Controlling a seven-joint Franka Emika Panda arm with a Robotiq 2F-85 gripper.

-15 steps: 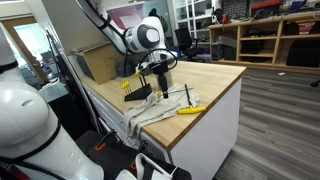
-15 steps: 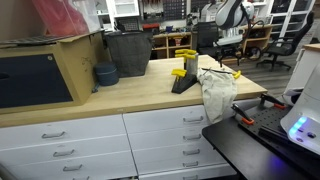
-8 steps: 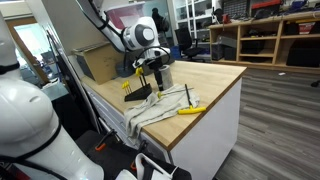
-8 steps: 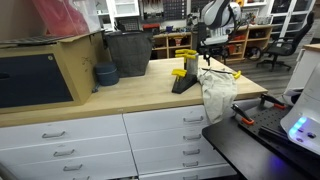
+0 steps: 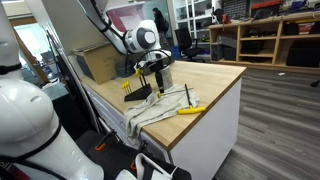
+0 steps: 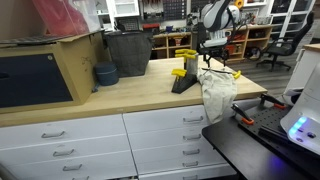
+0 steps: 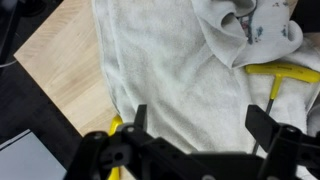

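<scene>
My gripper (image 7: 200, 125) is open and empty, hovering over a crumpled off-white towel (image 7: 180, 70) on the wooden counter (image 7: 70, 60). It shows in both exterior views (image 5: 157, 68) (image 6: 213, 52), above the towel (image 5: 160, 108) (image 6: 216, 90), which drapes over the counter's edge. A yellow-handled T tool (image 7: 280, 72) lies on the towel, just beyond my right finger. It shows in an exterior view (image 5: 190, 108). A black stand with yellow-handled tools (image 5: 136, 90) (image 6: 183, 78) sits beside the towel.
A cardboard box (image 5: 98, 62) stands on the counter behind the tool stand. A dark bin (image 6: 128, 52) and a blue bowl (image 6: 105, 74) stand at the back of the counter. A white robot body (image 5: 25, 120) fills the near left. Shelving (image 5: 270, 35) lies beyond.
The gripper has shifted a little over the towel, toward the tool stand, in the first half second. Since then it has hardly moved.
</scene>
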